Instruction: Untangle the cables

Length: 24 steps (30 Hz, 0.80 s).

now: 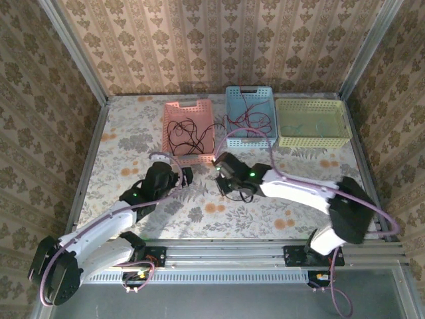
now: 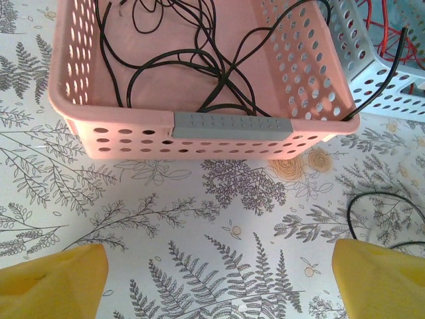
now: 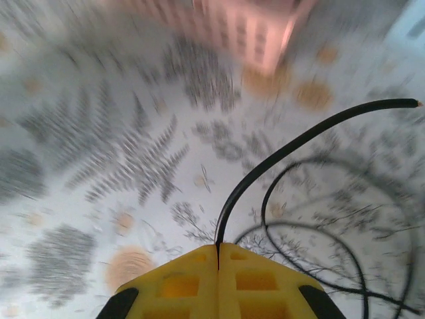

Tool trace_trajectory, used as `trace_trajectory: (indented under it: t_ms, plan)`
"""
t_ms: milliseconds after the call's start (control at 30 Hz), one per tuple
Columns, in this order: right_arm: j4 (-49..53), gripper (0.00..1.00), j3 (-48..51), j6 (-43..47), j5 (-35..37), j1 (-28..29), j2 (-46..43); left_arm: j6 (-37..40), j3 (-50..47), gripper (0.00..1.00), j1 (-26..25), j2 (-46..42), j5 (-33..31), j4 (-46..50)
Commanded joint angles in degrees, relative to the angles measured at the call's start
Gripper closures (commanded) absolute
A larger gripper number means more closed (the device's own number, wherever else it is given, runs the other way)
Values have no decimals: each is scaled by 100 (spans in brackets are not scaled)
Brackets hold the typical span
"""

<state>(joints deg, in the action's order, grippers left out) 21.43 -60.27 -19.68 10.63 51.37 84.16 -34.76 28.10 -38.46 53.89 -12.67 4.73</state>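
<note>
Damask wallpaper closes in a worktop (image 1: 126, 149) covered in fern-and-flower print and edged with aluminium rails. Along the far side stand a pink basket (image 2: 133, 136), a blue basket (image 1: 249, 91) and a pale yellow basket (image 1: 312, 141), left to right. Black cables (image 2: 222, 73) coil inside the pink basket, and red cables (image 1: 249, 119) lie in the blue one. The left gripper (image 2: 216, 269) hangs just near of the pink basket, jaws spread wide. The right gripper (image 3: 218, 256) has its jaws pressed together on a loose black cable (image 3: 312, 132) that loops over the worktop.

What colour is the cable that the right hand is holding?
Black. The cable pinched in the right hand shows best in the right wrist view.
</note>
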Motion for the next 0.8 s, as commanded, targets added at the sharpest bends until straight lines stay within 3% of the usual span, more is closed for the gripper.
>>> trace_trajectory:
  t_ms: [0,167,333,567,767]
  plan:
    - [326,100,-320,8,306,6,-832,78,-7,11,58,-121,53,125]
    - [536,100,-1323,338,343,22,-1353,94,21,11,84,-305,-38,264]
    - [270,100,-2818,610,34,19,-1099,-2,-94,12,102,-749,-289,533]
    - [285,100,-5083,740,-841,-16,550,-318,-550,13,141,-1837,-396,981]
    - [38,100,-6213,604,-1141,-307,1889,-452,-744,13,148,-2647,-333,1512]
